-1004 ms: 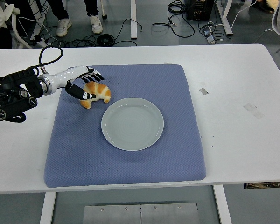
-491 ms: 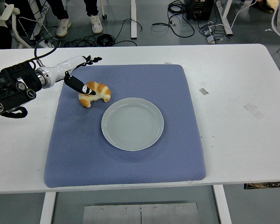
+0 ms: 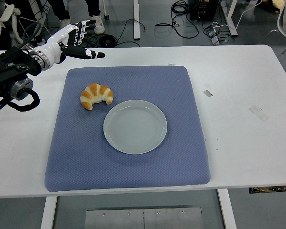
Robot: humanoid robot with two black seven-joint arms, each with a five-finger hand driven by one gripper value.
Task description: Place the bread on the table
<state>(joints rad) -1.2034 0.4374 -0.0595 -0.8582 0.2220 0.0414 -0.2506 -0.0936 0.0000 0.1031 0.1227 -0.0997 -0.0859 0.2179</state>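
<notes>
A golden croissant lies on the blue mat, just up and left of the grey plate, free of any hand. My left hand hovers well above and behind the croissant, over the table's far left. Its fingers are spread and hold nothing, with the thumb pointing right. The left arm comes in from the left edge. My right arm is out of view.
The white table has a few bits of tape at the right. Cables and people's feet show on the floor beyond the far edge.
My left hand let go of the croissant, opened, and rose up and back toward the far left. The croissant stays where it lay on the mat.
</notes>
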